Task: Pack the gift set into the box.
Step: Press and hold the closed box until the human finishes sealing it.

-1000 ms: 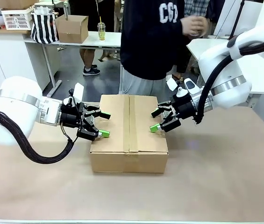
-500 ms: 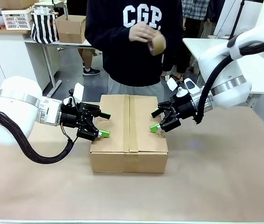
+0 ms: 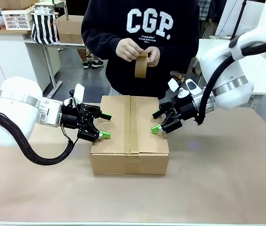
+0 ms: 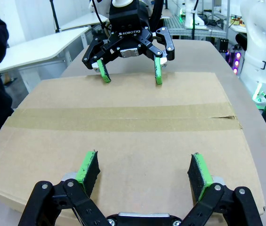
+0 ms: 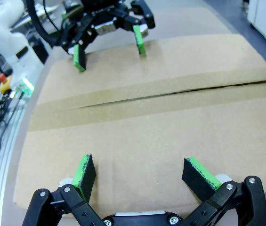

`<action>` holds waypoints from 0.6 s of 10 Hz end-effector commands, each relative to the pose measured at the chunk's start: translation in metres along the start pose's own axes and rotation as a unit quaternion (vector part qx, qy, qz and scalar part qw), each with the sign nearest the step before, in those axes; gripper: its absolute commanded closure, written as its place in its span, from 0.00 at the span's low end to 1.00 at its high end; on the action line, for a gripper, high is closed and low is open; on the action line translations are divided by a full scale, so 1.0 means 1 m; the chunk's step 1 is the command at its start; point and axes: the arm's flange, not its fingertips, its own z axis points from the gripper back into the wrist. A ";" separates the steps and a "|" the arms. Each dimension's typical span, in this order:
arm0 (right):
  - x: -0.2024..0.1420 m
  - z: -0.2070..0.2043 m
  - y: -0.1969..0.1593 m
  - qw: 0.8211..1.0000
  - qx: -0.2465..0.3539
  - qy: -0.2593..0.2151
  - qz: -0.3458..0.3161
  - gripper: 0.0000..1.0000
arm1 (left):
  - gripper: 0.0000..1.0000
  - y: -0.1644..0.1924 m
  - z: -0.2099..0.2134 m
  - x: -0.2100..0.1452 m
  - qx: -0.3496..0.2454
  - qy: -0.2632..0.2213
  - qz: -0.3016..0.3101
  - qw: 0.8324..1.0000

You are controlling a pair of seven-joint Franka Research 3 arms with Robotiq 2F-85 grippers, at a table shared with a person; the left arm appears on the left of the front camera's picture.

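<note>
Flaps down, the box (image 3: 130, 133) sits closed; left hand (image 3: 101, 125) and right hand (image 3: 157, 121) press its top, both open, while the person readies tape (image 3: 141, 65).

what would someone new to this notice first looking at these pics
Probably the large shallow brown cardboard box mid-table, flaps closed, brown tape along its centre seam. The open left claw and open right claw press green pads on its top from either side. Beyond it, a person in a dark lettered sweatshirt holds a brown tape roll in both hands.
</note>
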 end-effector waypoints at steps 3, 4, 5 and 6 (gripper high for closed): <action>-0.003 -0.001 0.002 1.000 -0.001 -0.003 -0.001 0.00 | 0.00 -0.002 0.000 -0.002 -0.002 -0.002 -0.001 1.000; -0.003 -0.001 0.002 1.000 -0.001 -0.003 -0.001 0.00 | 0.00 -0.002 0.000 -0.002 -0.002 -0.002 -0.001 1.000; -0.003 -0.001 0.002 1.000 -0.001 -0.003 -0.001 0.00 | 0.00 -0.002 0.000 -0.002 -0.002 -0.002 -0.001 1.000; -0.003 -0.001 0.002 1.000 -0.001 -0.003 -0.001 0.00 | 0.00 -0.002 0.000 -0.002 -0.002 -0.002 -0.001 1.000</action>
